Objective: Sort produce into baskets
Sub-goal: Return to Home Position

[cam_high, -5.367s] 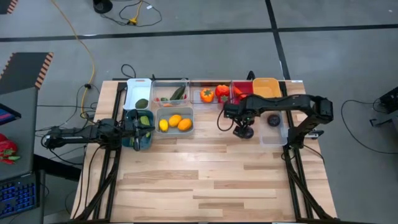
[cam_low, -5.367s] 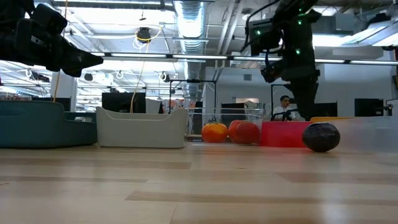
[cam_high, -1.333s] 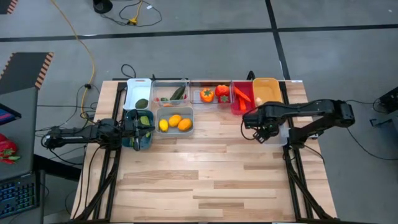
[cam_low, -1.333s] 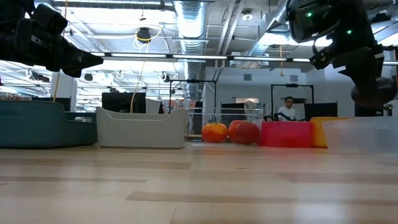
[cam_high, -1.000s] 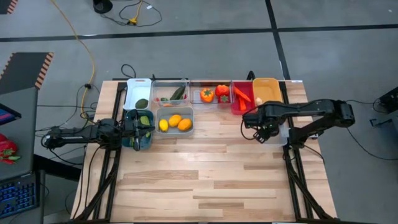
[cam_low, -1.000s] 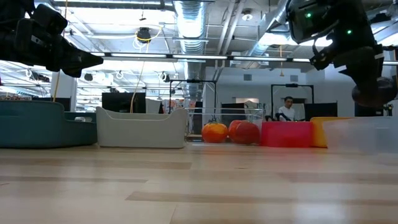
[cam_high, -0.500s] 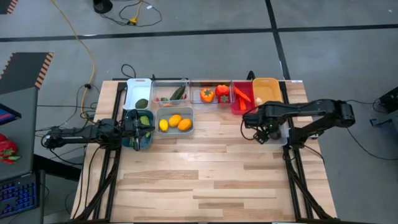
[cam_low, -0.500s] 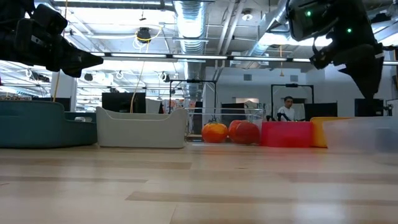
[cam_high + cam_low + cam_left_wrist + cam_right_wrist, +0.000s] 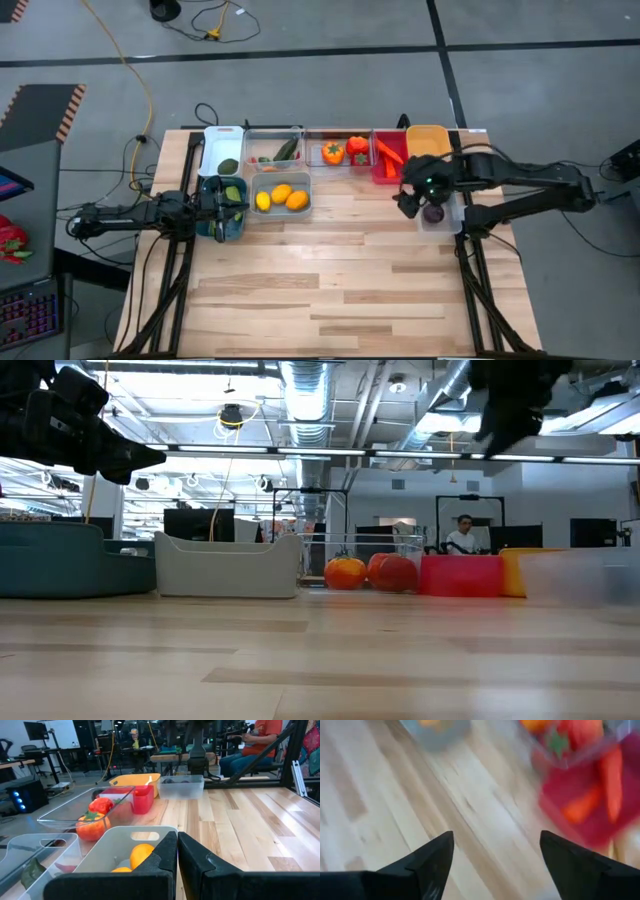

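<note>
My right gripper (image 9: 409, 203) hangs over the right side of the table (image 9: 330, 290), just beside the near clear tub (image 9: 440, 228), where the purple ball (image 9: 433, 212) lies. Its fingers (image 9: 431, 861) stand wide apart with nothing between them. The right arm crosses above the near end of the orange tub (image 9: 428, 134) and hides the far edge of the near clear tub. My left gripper (image 9: 238, 203) waits over the teal tub (image 9: 212, 225), covering much of it, with its fingers pressed together on nothing. Next to it, the grey-blue tub (image 9: 280, 178) holds a lemon and two orange fruits (image 9: 281, 194). Along the back row I see the white tub (image 9: 222, 134) with one dark green piece (image 9: 229, 166), a small clear tub (image 9: 262, 135) with a cucumber (image 9: 287, 150), a long clear tub (image 9: 320, 135) with an orange pepper (image 9: 332, 153) and a red pepper (image 9: 357, 146), and the red tub (image 9: 380, 176) with carrots (image 9: 388, 153). From table height the near clear tub is only a hazy wall and I cannot make out the ball. A person (image 9: 463, 536) sits in the room behind.
</note>
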Motion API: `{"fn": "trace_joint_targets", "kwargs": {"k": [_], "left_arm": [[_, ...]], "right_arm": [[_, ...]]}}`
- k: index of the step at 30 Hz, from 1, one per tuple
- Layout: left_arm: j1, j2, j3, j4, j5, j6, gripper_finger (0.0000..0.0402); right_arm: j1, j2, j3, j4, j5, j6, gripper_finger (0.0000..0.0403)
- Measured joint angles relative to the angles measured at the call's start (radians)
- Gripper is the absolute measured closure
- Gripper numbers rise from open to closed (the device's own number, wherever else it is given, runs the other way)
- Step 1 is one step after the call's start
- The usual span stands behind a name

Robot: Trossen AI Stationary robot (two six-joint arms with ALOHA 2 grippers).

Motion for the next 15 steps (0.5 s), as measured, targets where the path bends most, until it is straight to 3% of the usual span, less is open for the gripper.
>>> {"fn": "trace_joint_targets", "kwargs": {"k": [9,15], "left_arm": [[0.000,0.000,0.000,0.000,0.000,0.000,0.0400],[0.000,0.000,0.000,0.000,0.000,0.000,0.0400]], "right_arm": [[0.002,-0.053,-0.095,0.262,0.039,-0.152,0.0152],[0.002,-0.092,-0.216,0.436,0.021,-0.177,0.0248]]}}
